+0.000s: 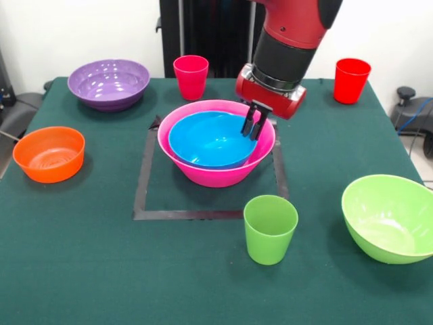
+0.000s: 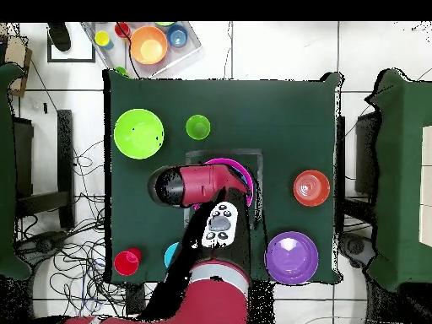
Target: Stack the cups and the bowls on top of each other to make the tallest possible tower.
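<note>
A large pink bowl (image 1: 218, 169) stands inside a taped square at the table's middle, with a blue bowl (image 1: 210, 141) nested in it. My gripper (image 1: 253, 127) reaches down at the blue bowl's right rim and is shut on it. Loose round the table are a purple bowl (image 1: 108, 83), an orange bowl (image 1: 49, 154), a lime green bowl (image 1: 391, 217), a light green cup (image 1: 270, 229), a pink-red cup (image 1: 191, 76) and a red cup (image 1: 352, 80). In the overhead view the arm (image 2: 202, 186) hides the gripper and most of the pink bowl (image 2: 239, 165).
The taped square (image 1: 142, 196) frames the pink bowl. Beyond the table's far edge in the overhead view lies a clear tray (image 2: 187, 52) holding an orange bowl (image 2: 148, 45) and small coloured pieces. A bit of blue (image 2: 171, 253) shows beside the arm near the red cup (image 2: 126, 262).
</note>
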{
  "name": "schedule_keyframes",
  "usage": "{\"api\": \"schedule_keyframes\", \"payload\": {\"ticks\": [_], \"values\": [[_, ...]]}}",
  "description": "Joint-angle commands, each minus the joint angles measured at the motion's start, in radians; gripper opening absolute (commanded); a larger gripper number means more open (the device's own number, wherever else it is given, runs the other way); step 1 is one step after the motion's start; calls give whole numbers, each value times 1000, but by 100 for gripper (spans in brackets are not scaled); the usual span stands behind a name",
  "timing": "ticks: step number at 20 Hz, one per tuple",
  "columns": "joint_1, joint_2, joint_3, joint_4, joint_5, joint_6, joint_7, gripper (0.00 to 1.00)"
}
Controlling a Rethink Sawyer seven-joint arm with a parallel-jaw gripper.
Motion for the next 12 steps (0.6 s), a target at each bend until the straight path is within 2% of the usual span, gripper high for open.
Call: {"api": "schedule_keyframes", "payload": {"ticks": [1, 12], "values": [[-45, 36, 87, 11, -10, 13, 8, 0], [-66, 45, 85, -17, -30, 14, -10, 0]]}}
